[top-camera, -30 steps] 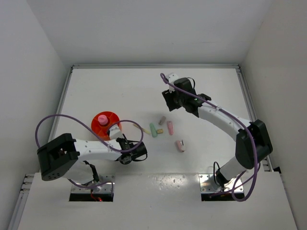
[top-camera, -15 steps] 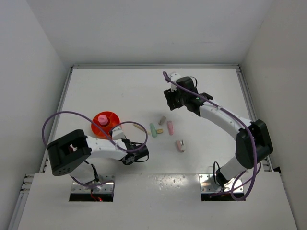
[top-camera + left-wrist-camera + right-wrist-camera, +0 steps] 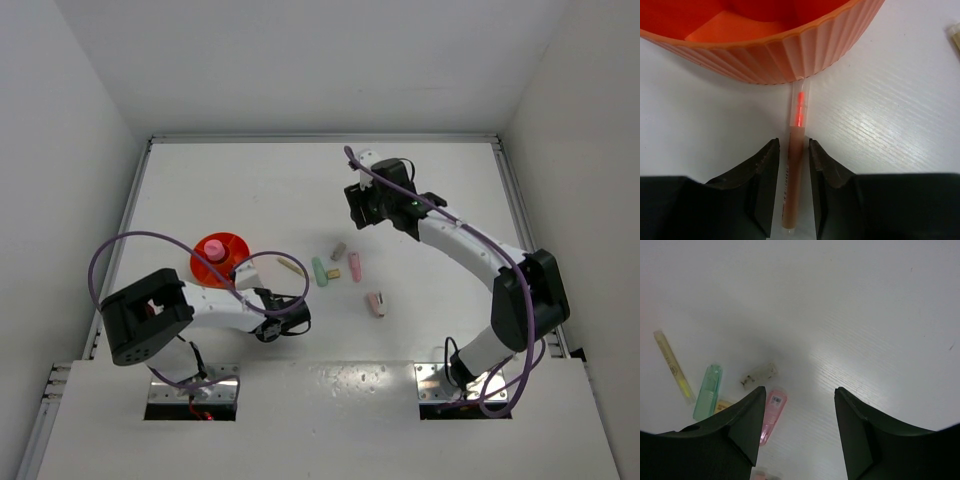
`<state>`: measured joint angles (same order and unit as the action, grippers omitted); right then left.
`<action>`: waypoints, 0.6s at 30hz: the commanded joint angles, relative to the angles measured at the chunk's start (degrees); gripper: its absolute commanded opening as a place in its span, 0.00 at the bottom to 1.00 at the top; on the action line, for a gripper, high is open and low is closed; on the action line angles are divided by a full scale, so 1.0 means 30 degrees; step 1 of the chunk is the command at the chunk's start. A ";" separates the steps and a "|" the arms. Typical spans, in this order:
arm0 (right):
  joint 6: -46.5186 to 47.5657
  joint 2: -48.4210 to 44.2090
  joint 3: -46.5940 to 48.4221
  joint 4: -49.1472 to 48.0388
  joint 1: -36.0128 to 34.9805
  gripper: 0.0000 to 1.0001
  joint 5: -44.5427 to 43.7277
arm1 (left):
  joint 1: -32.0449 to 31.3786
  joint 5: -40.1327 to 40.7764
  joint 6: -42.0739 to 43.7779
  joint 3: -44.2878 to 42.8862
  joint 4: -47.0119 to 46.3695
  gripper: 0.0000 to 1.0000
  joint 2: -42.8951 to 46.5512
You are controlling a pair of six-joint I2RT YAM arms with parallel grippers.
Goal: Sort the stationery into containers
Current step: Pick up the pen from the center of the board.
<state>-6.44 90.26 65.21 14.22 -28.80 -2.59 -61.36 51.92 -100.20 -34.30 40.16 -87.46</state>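
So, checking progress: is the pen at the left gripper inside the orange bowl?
No, the pen lies on the table outside the orange bowl, cap end at its ribbed wall.

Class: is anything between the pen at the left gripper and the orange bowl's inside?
Only the bowl's own ribbed wall: the pen, flat on the table between the left gripper's fingers, points its clear cap at that wall's foot. Nothing else visible.

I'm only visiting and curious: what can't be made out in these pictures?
Left wrist view: top edge cuts off most of the ribbed orange plastic bowl; whether the left hand touches the tan clear-capped pen is unclear.
Top view: the left arm hides that pen.
Right wrist view: bottom edge cuts off a blurred pale-pink piece.
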 commanded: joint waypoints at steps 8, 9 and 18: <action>-0.0433 -0.0848 0.0002 -0.0374 0.0427 0.57 0.0600 | 0.0035 -0.3711 0.0850 -0.0255 -0.0350 0.38 0.0237; -0.0433 -0.0848 0.0002 -0.0374 0.0429 0.57 0.0774 | 0.0035 -0.3713 0.0852 -0.0255 -0.0350 0.38 0.0237; -0.0608 -0.1199 0.0002 -0.0374 0.0779 0.57 0.0951 | 0.0210 -0.4063 0.1204 -0.0079 -0.0995 0.20 0.0062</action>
<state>-7.14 88.77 65.19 14.24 -27.31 -0.84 -61.34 47.81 -97.01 -35.42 38.52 -86.43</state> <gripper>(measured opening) 0.577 0.208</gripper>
